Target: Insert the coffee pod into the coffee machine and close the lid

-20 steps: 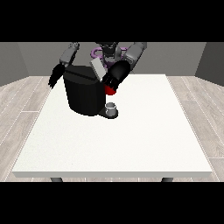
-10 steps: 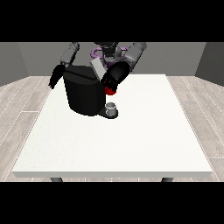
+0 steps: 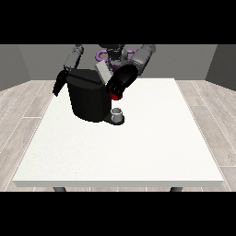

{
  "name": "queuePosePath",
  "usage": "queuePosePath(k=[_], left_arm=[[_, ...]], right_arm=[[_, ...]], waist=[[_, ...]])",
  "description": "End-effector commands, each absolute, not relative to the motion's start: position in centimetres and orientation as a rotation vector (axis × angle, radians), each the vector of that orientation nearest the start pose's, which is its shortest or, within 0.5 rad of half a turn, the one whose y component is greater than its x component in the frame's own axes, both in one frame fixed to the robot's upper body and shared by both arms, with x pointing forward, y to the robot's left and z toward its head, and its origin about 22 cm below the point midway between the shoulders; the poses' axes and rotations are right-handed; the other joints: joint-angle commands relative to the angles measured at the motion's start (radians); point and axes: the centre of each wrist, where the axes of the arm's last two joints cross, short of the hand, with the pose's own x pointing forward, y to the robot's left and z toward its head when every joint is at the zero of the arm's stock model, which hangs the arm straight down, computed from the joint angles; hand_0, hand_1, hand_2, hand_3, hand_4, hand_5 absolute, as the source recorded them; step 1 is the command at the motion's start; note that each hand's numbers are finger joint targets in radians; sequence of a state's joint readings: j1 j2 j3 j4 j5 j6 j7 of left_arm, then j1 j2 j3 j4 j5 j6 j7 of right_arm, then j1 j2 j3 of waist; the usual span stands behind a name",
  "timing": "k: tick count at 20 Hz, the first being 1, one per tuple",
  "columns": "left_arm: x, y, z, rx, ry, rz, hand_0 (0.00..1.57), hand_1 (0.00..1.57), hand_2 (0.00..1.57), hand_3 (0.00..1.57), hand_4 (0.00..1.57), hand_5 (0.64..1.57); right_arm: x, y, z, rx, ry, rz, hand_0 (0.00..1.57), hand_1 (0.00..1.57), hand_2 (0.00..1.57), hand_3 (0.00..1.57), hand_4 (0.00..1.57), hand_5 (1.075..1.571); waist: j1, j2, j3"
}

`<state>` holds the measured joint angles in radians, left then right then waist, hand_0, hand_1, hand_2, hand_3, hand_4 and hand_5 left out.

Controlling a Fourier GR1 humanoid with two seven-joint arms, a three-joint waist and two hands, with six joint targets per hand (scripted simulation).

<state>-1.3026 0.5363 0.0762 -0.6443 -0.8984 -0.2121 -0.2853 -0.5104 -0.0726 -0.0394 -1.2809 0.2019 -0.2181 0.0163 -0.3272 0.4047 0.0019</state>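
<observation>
White table: view-right robot hand angled down beside coffee machine.

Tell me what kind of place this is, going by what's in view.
Probably a plain test room set up as a coffee station: a large white table on a wood-plank floor, grey walls, and a black coffee machine with a small cup.

Black coffee machine on white table, lid raised; hand at view's right just beside it; small cup below.
</observation>
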Motion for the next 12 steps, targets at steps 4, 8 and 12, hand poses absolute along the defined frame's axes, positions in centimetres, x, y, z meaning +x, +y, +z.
queuePosePath(k=[4,8,12], left_arm=[[45.9,25.7,29.0,1.005,-1.737,-1.215,0.0,0.0,0.57,0.47,0.0,1.571],[45.6,26.8,30.9,0.997,-1.717,-1.219,0.0,0.0,0.48,0.38,0.0,1.571],[45.9,26.9,27.7,0.942,-1.663,-1.222,0.0,0.0,0.3,0.2,0.0,1.571]], right_arm=[[36.3,-20.7,8.3,-0.326,-1.746,0.124,0.0,0.0,0.0,0.0,0.15,1.571],[35.1,-19.6,5.5,-0.307,-1.702,0.124,0.0,0.0,0.0,0.0,0.0,1.571],[34.6,-21.0,4.3,-0.302,-1.675,0.094,0.0,0.0,0.0,0.0,0.15,1.571]], waist=[[0.029,-0.007,-0.0017],[0.02,-0.038,-0.0015],[0.059,-0.093,-0.0014]])
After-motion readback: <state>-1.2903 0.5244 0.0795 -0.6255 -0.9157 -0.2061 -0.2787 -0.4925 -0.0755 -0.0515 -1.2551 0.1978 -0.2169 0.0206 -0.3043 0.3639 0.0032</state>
